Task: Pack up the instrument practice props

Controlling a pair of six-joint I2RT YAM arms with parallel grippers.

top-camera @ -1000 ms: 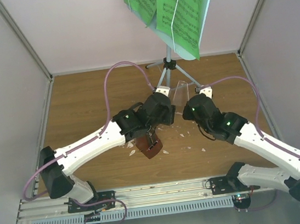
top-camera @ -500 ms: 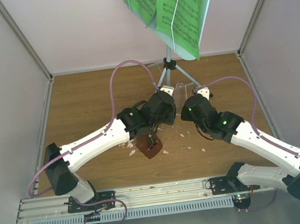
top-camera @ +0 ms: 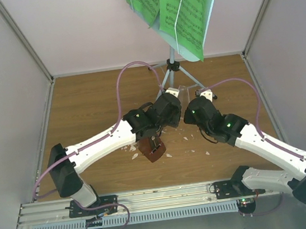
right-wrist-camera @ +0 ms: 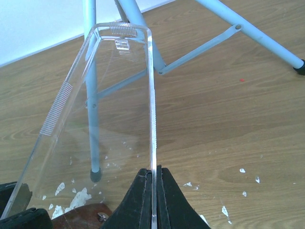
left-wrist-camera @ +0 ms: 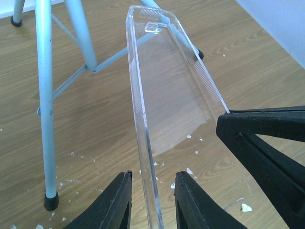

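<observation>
The metronome is in two pieces. Its clear pyramid cover hangs between both grippers, and its reddish-brown base lies on the table under the left wrist. My right gripper is shut on one thin edge of the cover. My left gripper straddles the opposite wall of the cover, its jaws open with a small gap on each side. Just behind stands the pale blue music stand, with green sheet-music pages on its desk.
The stand's pale blue tripod legs reach the table close behind the cover, and one foot is near the right fingers. Small white crumbs are scattered around the brown base. Grey walls enclose the wooden table.
The left arm has reached forward and right to the clear cover, and its jaws have narrowed around the cover's wall. The right gripper has kept its hold and barely moved.
</observation>
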